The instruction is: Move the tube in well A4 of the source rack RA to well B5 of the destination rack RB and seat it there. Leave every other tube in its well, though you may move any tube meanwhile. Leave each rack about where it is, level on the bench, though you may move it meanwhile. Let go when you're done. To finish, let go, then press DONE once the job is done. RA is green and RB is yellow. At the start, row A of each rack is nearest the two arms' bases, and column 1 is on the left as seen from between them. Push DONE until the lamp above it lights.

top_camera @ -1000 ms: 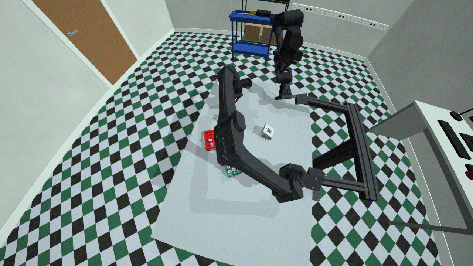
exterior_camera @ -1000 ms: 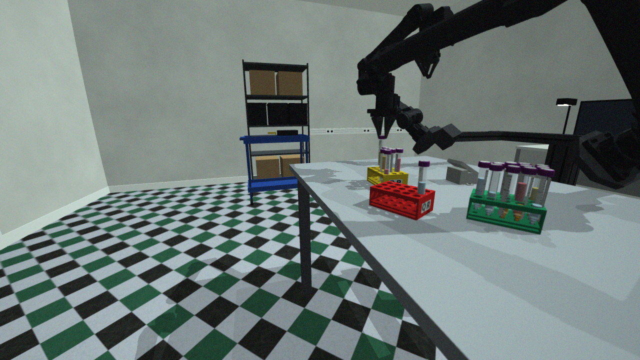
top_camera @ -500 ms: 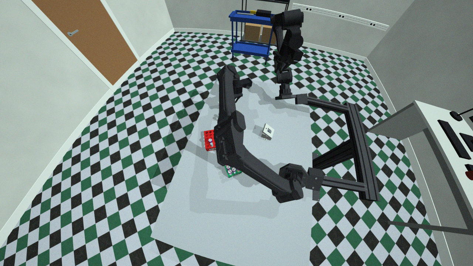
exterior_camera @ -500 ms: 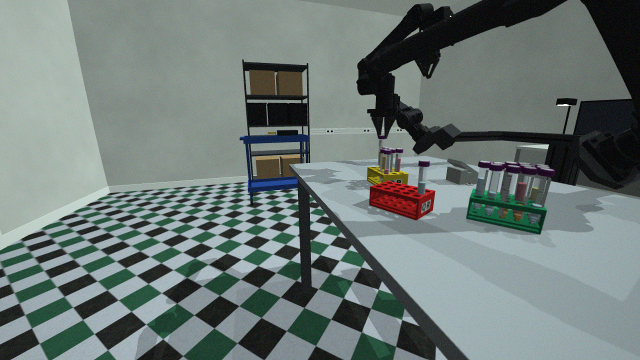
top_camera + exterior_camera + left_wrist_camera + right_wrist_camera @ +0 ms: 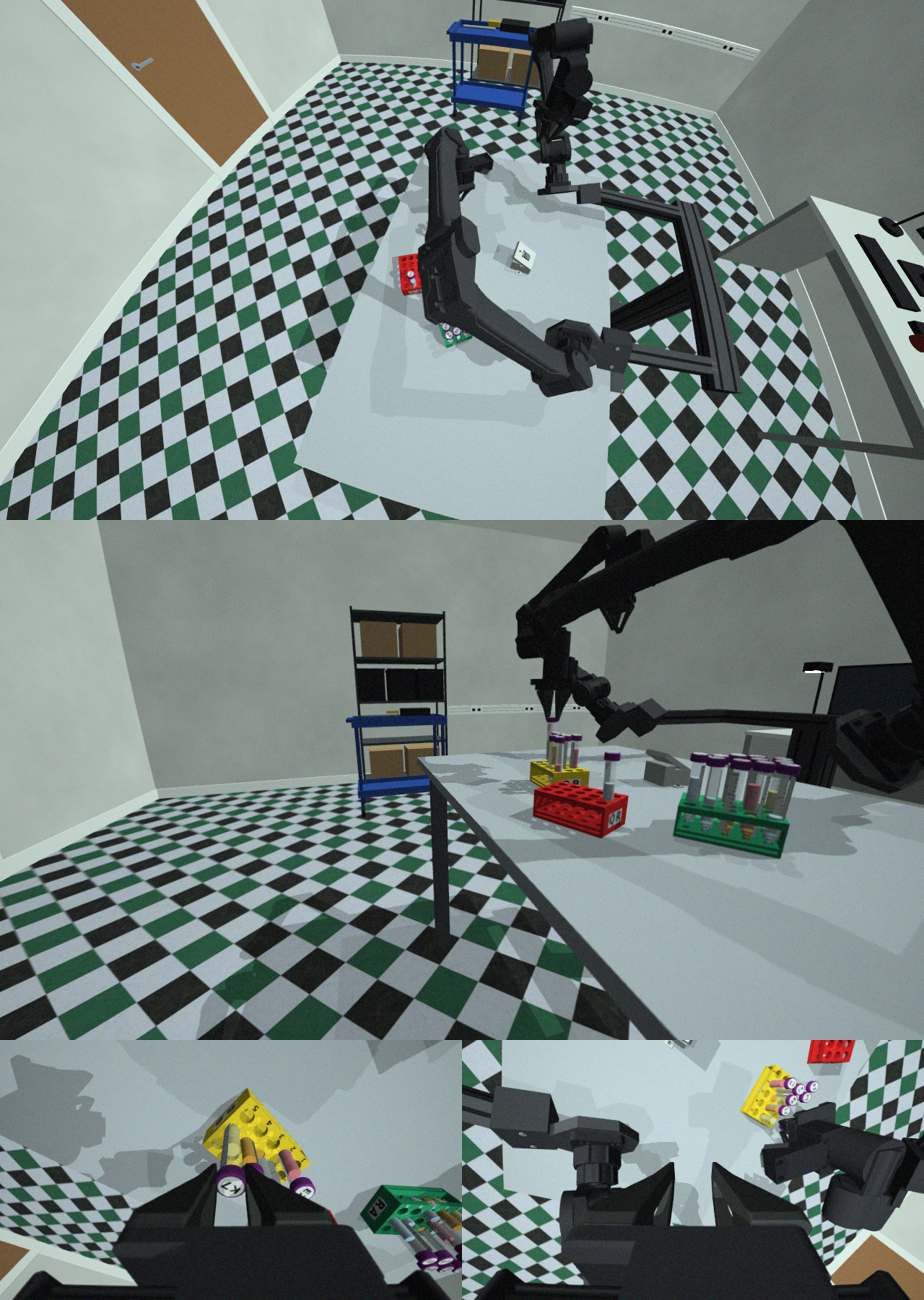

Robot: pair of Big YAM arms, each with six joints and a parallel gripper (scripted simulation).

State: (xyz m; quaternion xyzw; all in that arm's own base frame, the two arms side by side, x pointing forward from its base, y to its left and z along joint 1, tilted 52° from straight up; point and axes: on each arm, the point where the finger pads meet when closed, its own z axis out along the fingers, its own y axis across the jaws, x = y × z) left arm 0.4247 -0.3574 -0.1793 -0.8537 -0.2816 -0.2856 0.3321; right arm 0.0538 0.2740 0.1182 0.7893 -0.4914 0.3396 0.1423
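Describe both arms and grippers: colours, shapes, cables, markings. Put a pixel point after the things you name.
Both arms are matte black with boxy, rounded-edge links and chunky cylindrical joints. Each gripper, left (image 5: 552,713) (image 5: 231,1166) and right (image 5: 693,1164), has a wide black body and two black wedge-shaped fingers narrowing to points. I can make out no loose cables, sleeves or lettering.

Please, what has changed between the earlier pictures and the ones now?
Nothing has visibly changed. The left gripper stays shut on the K7 tube, above the yellow rack. The red rack and green rack keep their places.
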